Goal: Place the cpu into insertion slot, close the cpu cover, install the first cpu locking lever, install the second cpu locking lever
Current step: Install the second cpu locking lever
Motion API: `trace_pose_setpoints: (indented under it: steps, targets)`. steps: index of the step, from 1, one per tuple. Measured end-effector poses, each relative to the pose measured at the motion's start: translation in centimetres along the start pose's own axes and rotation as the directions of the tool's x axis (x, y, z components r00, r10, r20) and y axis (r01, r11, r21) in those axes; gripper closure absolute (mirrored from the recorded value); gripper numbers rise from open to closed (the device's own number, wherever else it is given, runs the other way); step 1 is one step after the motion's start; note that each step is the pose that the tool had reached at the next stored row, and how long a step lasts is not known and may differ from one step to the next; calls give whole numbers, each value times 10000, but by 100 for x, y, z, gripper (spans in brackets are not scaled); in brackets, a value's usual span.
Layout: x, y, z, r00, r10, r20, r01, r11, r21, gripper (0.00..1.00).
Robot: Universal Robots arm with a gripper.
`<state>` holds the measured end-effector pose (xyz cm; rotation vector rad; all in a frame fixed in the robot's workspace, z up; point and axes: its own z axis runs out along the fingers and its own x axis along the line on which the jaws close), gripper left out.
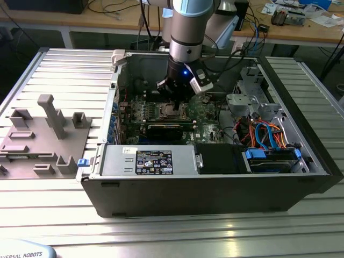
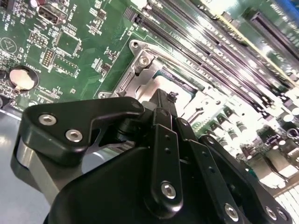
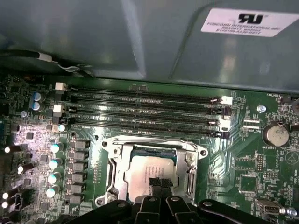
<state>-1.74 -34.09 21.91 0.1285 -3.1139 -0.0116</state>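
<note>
End effector point(image 3: 159, 183): you have it low over the socket, fingertips pinched together on the chip's top.
Chip point(image 3: 148, 173): seated flat in the socket point(image 3: 122, 163).
Cover frame point(image 3: 189, 154): lying around the chip.
Memory slots point(image 3: 140, 109): just beside the socket.

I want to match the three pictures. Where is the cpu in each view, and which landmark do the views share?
Exterior view: the cpu sits in the socket at the middle of the green board, just below the gripper.
First wrist view: the cpu lies inside the cpu cover, with the gripper's tips over it.
Second wrist view: a strip of the cpu shows just beyond the gripper's black fingers.
Shared landmark: the long memory slots beside the socket.
</note>
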Motion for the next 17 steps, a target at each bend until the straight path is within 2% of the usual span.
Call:
trace_pose_setpoints:
  steps: [3, 4, 11, 17]
  targets:
    - [0, 30, -73, 10000, 6, -19, -6, 9998, 220, 89]
    - [0, 33, -93, 10000, 7, -20, -6, 9997, 240, 89]
    - [2, 37, -201, 10000, 7, -20, -6, 9997, 255, 89]
    - [2, 38, -209, 10000, 7, -21, -6, 9997, 250, 89]
